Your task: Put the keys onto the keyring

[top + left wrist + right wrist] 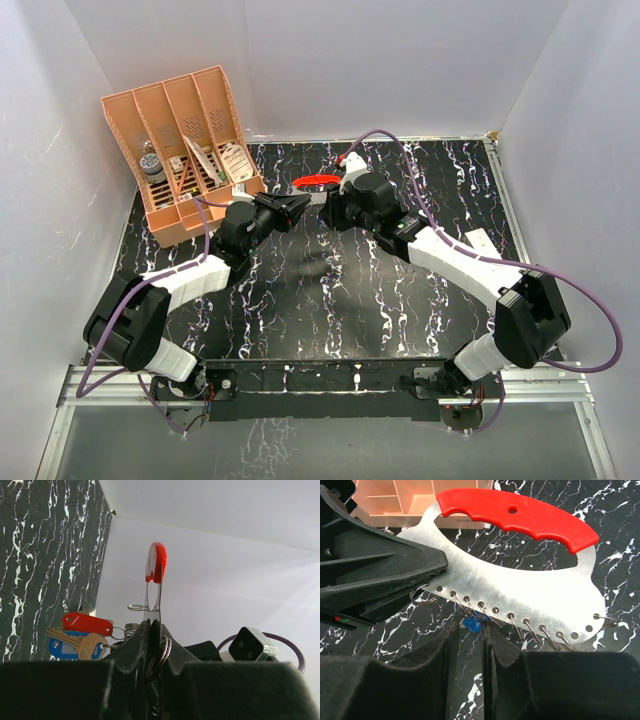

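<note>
The keyring is a flat silvery plate [520,587] with a red grip [520,517] and a row of holes carrying several wire rings. In the top view it is held above the table at the back middle [315,181]. My left gripper [152,625] is shut on the plate's edge, with a split ring [162,655] beside its fingers. My right gripper [471,630] is under the row of holes, its tips part open near the blue key head [471,625]. In the left wrist view a red tag [87,623], a blue tag [60,649] and a brass key [85,645] hang together at the left.
An orange divided organizer [185,150] with small items stands at the back left, close to the left arm. The black marbled tabletop [330,290] is enclosed by white walls. The right wrist camera [250,645] shows beside the left fingers.
</note>
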`<state>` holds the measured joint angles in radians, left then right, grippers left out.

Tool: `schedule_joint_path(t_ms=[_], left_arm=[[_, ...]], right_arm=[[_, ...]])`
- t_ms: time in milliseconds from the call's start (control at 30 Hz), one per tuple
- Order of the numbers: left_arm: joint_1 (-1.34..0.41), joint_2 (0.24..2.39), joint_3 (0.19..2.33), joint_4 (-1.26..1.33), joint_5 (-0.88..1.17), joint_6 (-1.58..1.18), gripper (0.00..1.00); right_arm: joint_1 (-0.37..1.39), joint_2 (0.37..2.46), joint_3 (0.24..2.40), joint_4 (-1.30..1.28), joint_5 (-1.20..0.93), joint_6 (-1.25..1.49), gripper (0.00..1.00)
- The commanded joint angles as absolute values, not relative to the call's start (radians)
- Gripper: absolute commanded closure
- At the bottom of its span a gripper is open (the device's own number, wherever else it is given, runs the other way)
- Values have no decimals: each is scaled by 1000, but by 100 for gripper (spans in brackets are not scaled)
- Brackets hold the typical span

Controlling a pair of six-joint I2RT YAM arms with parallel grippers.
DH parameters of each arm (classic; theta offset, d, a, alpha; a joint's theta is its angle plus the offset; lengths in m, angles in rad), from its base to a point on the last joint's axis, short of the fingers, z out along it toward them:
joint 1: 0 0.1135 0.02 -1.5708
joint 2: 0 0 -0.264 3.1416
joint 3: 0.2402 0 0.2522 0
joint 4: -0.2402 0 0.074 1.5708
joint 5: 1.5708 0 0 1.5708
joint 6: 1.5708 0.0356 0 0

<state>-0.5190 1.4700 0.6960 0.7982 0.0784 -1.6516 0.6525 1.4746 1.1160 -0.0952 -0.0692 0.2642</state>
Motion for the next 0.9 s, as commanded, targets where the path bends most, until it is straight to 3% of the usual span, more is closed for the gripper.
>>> schedule_joint_path(t_ms=[0,433,733,867], left_arm=[[-514,1409,731,837,89,-1670,100],[-513,1438,732,865,105,-1705,100],[-512,1539,729,1041,126,-1825,100],[-509,1541,708,1085,83,-1856,100]], right_arm=[[651,1452,1121,-16,-28,256,77],[651,1429,1088,74,-27,263,72],[650,1312,920,295,1,257,68],[613,1276,925,264,14,292,63]])
